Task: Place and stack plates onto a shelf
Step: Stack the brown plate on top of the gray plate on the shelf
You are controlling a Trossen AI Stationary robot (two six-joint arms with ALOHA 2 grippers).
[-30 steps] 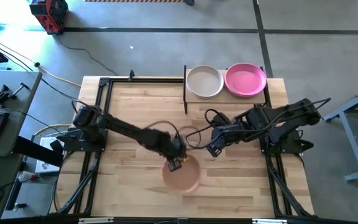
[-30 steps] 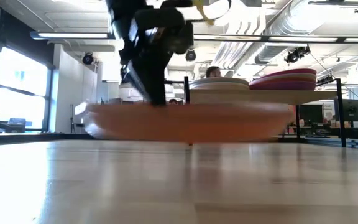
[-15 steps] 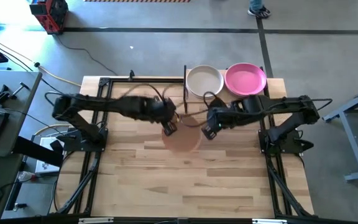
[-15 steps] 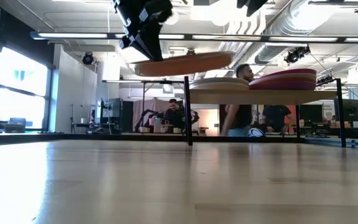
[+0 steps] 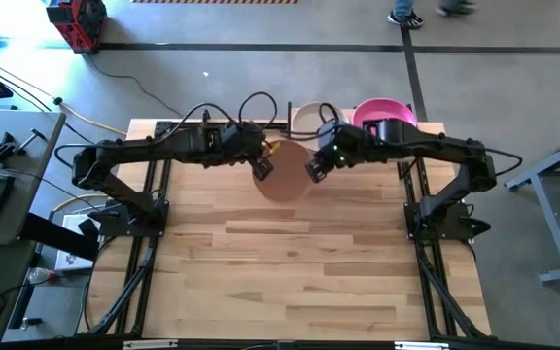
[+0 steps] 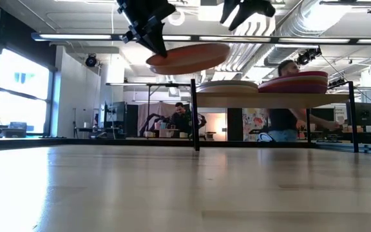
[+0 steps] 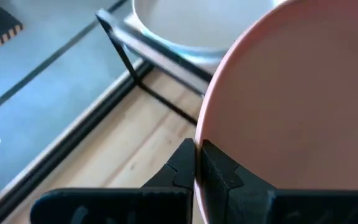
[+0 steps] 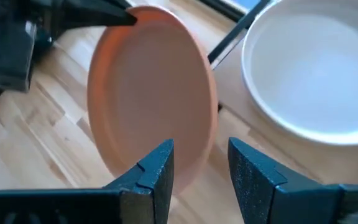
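1. Left gripper (image 7: pixel 196 167) clamped tight on the near rim of a salmon plate (image 5: pixel 285 175), carried up in the air, well clear of the table (image 5: pixel 290 272). Tilted a bit in the low view, gripped edge lower.
2. Right gripper (image 8: pixel 197 165) just across from it, at the plate's opposite edge, jaws partly open and gripping nothing yet. Rim sits right in front of the gap between the fingers, not inside it as far as visible. Looks like a handoff or a two-arm steady, just a guess.
3. Past both claws: the shelf (image 5: pixel 426 131), raised on thin black posts. Off-white plate (image 5: pixel 309 119) on top of one pile just beyond the held plate, magenta plate (image 5: pixel 385 109) on top of the second pile farther along on the right arm's side.
4. Low view shows both piles several plates deep, exact count hard to tell.
5. Progress: pretty far in, judging by those stacks. No loose plates anywhere on the table, so probably the last one. Left to do: get the salmon plate over a pile, lower, let go.
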